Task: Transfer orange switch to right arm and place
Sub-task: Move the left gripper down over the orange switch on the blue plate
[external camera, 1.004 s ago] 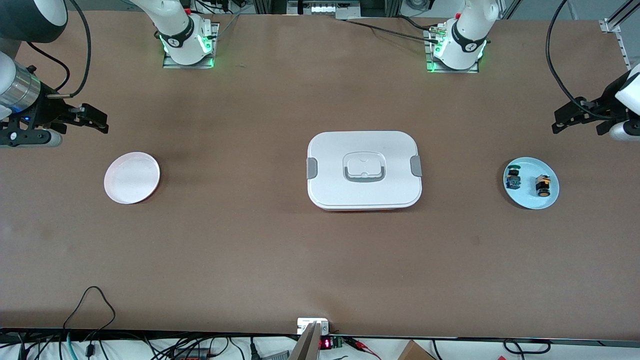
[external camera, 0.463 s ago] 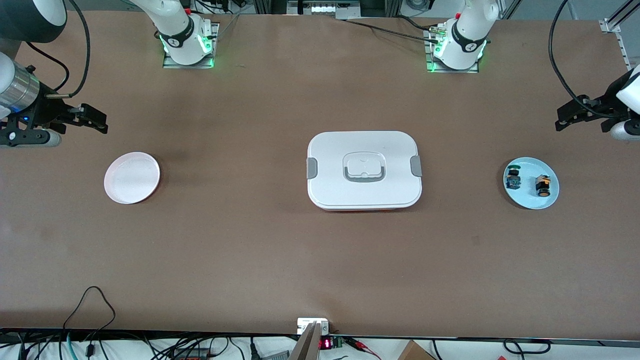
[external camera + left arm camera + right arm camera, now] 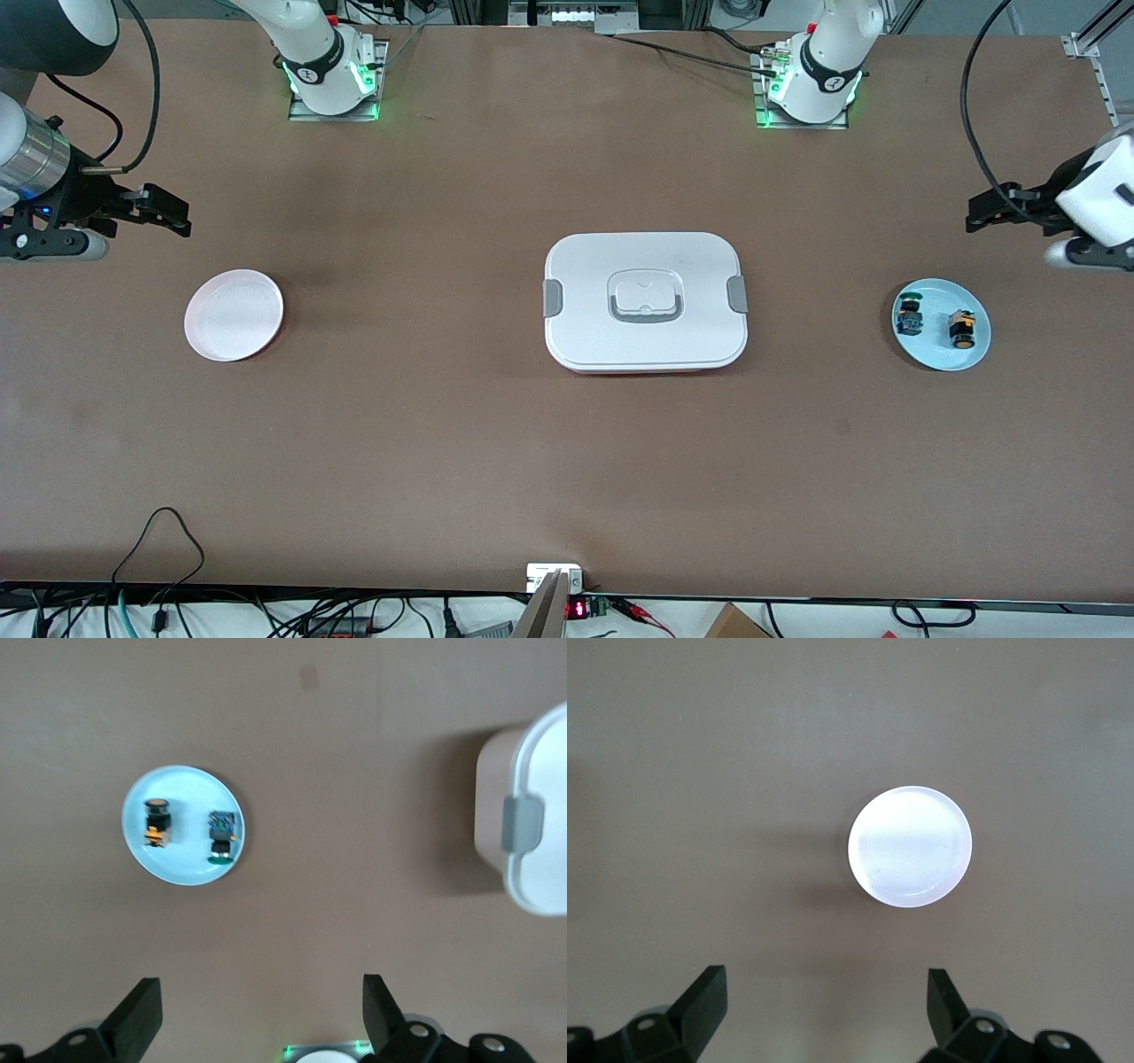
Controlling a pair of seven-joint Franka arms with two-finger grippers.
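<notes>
The orange switch [image 3: 961, 328] lies on a light blue plate [image 3: 941, 357] at the left arm's end of the table, beside a blue switch with a green cap [image 3: 908, 317]. The left wrist view shows the orange switch [image 3: 157, 822], the blue switch [image 3: 221, 835] and the plate [image 3: 186, 870]. My left gripper [image 3: 979, 215] is open and empty, up over bare table beside that plate; its jaws [image 3: 259, 990] stand wide apart. My right gripper [image 3: 180, 215] is open and empty over bare table beside a white plate [image 3: 233, 315], and waits [image 3: 825, 981].
A white lidded box [image 3: 645, 301] with grey clips sits at the table's middle; its end shows in the left wrist view [image 3: 540, 815]. The white plate [image 3: 910, 846] holds nothing. Cables hang along the table edge nearest the front camera.
My left arm's wrist has turned and its gripper has shifted a little toward the table's middle, still above the table. The right arm and the switches have not moved.
</notes>
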